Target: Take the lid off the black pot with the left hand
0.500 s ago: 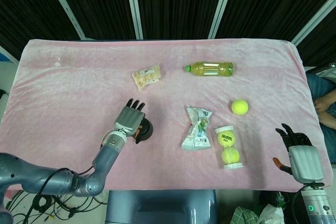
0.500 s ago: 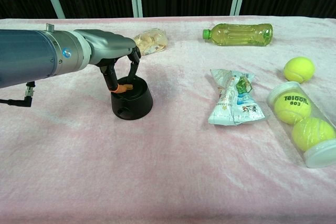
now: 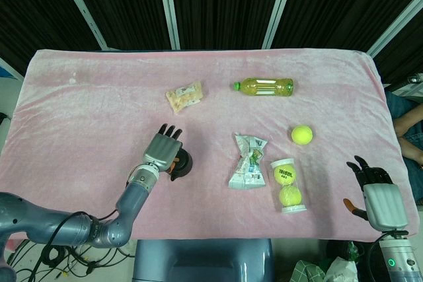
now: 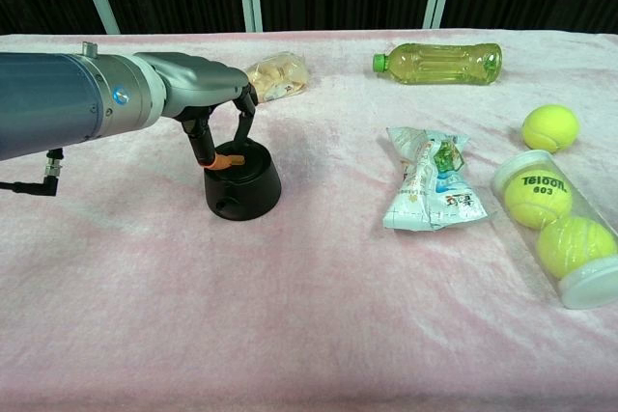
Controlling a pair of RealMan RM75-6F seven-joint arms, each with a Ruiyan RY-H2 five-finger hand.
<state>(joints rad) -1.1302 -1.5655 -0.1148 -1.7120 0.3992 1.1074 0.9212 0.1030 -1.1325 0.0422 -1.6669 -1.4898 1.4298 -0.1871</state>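
Note:
The small black pot [image 4: 245,190] stands on the pink cloth, left of centre. Its lid [image 4: 229,159] shows as an orange knob on a dark top. My left hand [image 4: 208,94] reaches down over the pot from the left and pinches that knob between thumb and fingers. In the head view the left hand [image 3: 164,150] covers only the left part of the pot [image 3: 184,165]. My right hand [image 3: 375,193] hovers off the table's front right corner with fingers spread and nothing in them; it does not show in the chest view.
A snack packet [image 4: 431,180] lies right of the pot. A clear tube of tennis balls [image 4: 556,224] and a loose tennis ball [image 4: 549,127] are further right. A green drink bottle [image 4: 439,63] and a bag of snacks [image 4: 278,77] lie at the back.
The orange knob has stayed where it was in my left hand's pinch. The right hand has stayed where it was.

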